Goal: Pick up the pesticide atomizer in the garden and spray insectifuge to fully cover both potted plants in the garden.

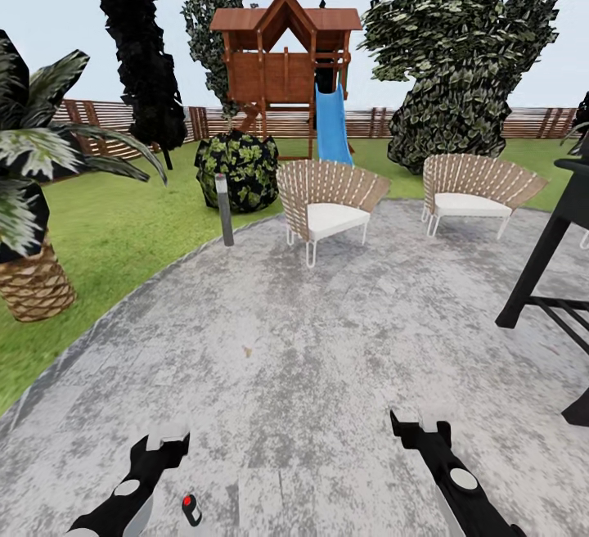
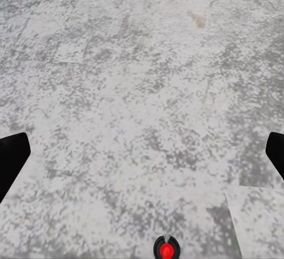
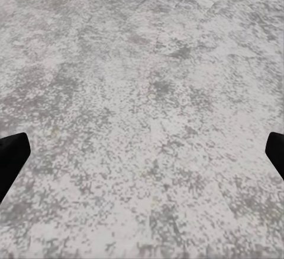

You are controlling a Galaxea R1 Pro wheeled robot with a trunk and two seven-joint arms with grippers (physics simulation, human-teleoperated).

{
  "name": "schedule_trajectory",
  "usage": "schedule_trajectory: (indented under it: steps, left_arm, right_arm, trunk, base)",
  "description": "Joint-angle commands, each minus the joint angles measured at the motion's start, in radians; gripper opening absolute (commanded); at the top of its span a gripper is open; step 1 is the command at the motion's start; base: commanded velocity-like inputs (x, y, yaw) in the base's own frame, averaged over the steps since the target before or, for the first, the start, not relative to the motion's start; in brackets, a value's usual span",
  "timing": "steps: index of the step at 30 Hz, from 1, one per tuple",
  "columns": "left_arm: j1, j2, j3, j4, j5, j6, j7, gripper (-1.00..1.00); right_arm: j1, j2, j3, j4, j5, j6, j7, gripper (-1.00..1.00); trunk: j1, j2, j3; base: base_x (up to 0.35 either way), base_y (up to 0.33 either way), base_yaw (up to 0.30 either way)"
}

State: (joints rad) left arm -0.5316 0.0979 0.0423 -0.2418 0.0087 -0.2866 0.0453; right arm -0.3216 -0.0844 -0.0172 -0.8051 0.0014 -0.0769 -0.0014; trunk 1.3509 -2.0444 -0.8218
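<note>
The robot stands on the round grey patio in the garden, both arms low at the bottom of the head view. The left gripper hangs over bare paving; in the left wrist view its dark fingers sit at the two far edges of the picture, spread wide with nothing between them. The right gripper hangs the same way, its fingers also wide apart and empty over the mottled stone.

A small dark object with a red spot lies on the paving just beside the left arm, and it shows again in the left wrist view; I cannot tell what it is.

Beyond the patio's edge lies the lawn. Two slatted chairs stand on the far side of the patio, one near the middle and one to the right. A short grey post stands at the patio rim, with a round dark bush behind it. A palm with a scaly brown trunk is at the left. Farther back are a wooden play tower with a blue slide, tall trees, and a brown slatted fence. A black frame juts in at the right edge.
</note>
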Motion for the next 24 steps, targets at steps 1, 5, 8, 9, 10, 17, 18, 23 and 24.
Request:
schedule_trajectory:
  steps: [1,5,8,9,10,17,18,23,24]
  left_arm:
    - [-0.001,0.000,0.003,0.001,0.000,-0.003,0.000,1.00]
    - [0.000,-0.001,0.002,0.001,-0.004,-0.003,-0.001,1.00]
    - [0.000,-0.001,0.002,0.001,-0.004,-0.003,-0.001,1.00]
    - [0.001,-0.001,0.003,0.001,-0.003,-0.003,0.000,1.00]
    - [0.001,-0.001,0.003,0.001,-0.002,-0.003,0.000,1.00]
    - [0.001,0.000,0.004,0.001,0.000,-0.003,0.000,1.00]
    - [0.001,0.000,0.004,0.001,0.000,-0.003,0.000,1.00]
    - [0.004,0.000,0.003,0.001,-0.001,-0.003,0.000,1.00]
    - [0.007,-0.001,0.003,0.001,-0.002,-0.003,0.000,1.00]
  right_arm:
    - [-0.001,0.000,0.000,0.001,0.000,-0.003,0.000,1.00]
    - [-0.001,0.000,0.000,-0.002,-0.001,-0.004,0.000,1.00]
    - [-0.001,0.000,-0.001,-0.003,-0.001,-0.004,-0.001,1.00]
    - [-0.001,0.000,-0.001,-0.003,-0.001,-0.004,-0.001,1.00]
    - [-0.001,0.000,-0.001,-0.003,-0.001,-0.004,-0.001,1.00]
    - [-0.001,0.000,-0.002,-0.003,-0.001,-0.004,-0.002,1.00]
    - [-0.001,0.000,-0.002,-0.003,-0.001,-0.004,-0.002,1.00]
    - [-0.001,0.000,-0.002,-0.004,-0.001,-0.004,-0.002,1.00]
    - [-0.001,0.000,-0.002,-0.004,-0.001,-0.004,-0.002,1.00]
  trunk:
    - [0.004,-0.008,-0.004]
    - [0.019,-0.036,-0.017]
    - [0.031,-0.057,-0.026]
    - [0.034,-0.064,-0.029]
    - [0.038,-0.071,-0.032]
    - [0.065,-0.120,-0.054]
    - [0.069,-0.127,-0.057]
    - [0.088,-0.162,-0.073]
    - [0.092,-0.169,-0.076]
  base:
    - [0.000,0.000,0.000]
    - [0.000,0.000,0.000]
    - [0.000,0.000,0.000]
    - [0.000,0.000,0.000]
    - [0.000,0.000,0.000]
    - [0.000,0.000,0.000]
    - [0.000,0.000,0.000]
    - [0.000,0.000,0.000]
    - [0.000,0.000,0.000]
